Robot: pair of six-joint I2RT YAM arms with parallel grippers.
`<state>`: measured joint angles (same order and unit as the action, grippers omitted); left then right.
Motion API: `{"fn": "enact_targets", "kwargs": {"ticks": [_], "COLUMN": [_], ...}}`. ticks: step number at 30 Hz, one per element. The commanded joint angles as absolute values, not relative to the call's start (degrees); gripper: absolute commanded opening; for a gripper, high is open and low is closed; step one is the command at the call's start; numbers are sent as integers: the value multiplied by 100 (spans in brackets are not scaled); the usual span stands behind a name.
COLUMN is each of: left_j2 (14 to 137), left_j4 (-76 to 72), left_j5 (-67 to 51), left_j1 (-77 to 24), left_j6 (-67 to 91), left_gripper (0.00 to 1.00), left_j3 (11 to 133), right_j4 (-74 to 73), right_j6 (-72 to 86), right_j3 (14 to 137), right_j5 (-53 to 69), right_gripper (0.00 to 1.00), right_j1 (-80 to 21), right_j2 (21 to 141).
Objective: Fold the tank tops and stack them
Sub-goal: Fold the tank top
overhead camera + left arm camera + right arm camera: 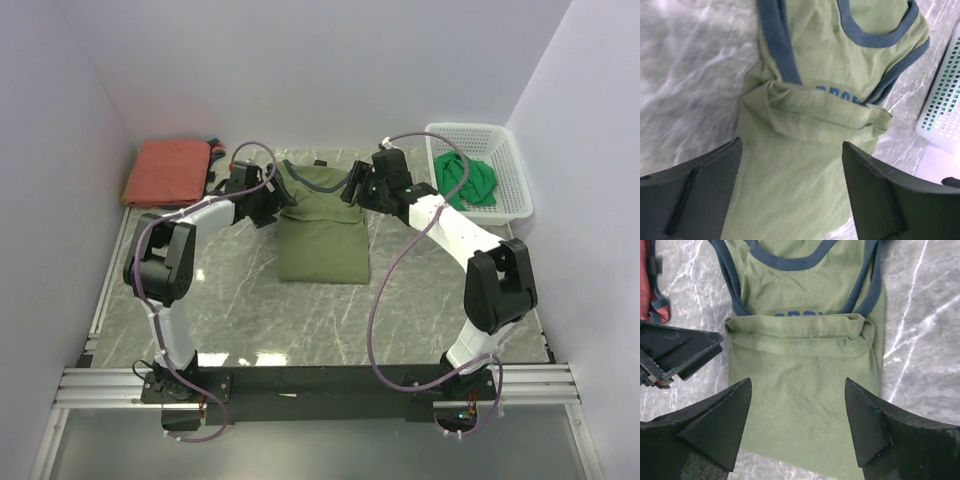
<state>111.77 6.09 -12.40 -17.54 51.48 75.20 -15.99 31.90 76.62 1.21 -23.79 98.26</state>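
Note:
The olive green tank top (322,235) with navy trim lies mid-table, its lower half folded up over the chest graphic (800,315); it also shows in the left wrist view (805,165). My left gripper (268,205) hovers open at its left edge. My right gripper (356,183) hovers open at its upper right. Both are empty. The rust-red tank top (167,172) lies folded at the back left. The bright green tank top (468,180) is bunched in the basket.
The white mesh basket (505,150) stands at the back right; its corner shows in the left wrist view (942,120). Walls close in the table on three sides. A metal rail (310,385) with the arm bases runs along the near edge.

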Motion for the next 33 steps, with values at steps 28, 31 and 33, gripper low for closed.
{"fn": "enact_targets", "kwargs": {"ticks": [28, 31, 33], "left_j2": [8147, 8270, 8358], "left_j4": [-949, -984, -958], "left_j5": [-466, -387, -334], "left_j1": [-2733, -2733, -2733], "left_j6": [6583, 6679, 6706], "left_gripper": [71, 66, 60], "left_j3": [2997, 3023, 3050], "right_j4": [-89, -9, -9], "right_j6": [4640, 4728, 4772], "right_j3": [3454, 3384, 3349], "right_j5": [-9, 88, 105], "right_gripper": [54, 51, 49], "right_j1": [-2812, -2830, -2839], "right_j2": [8059, 8182, 8244]}}
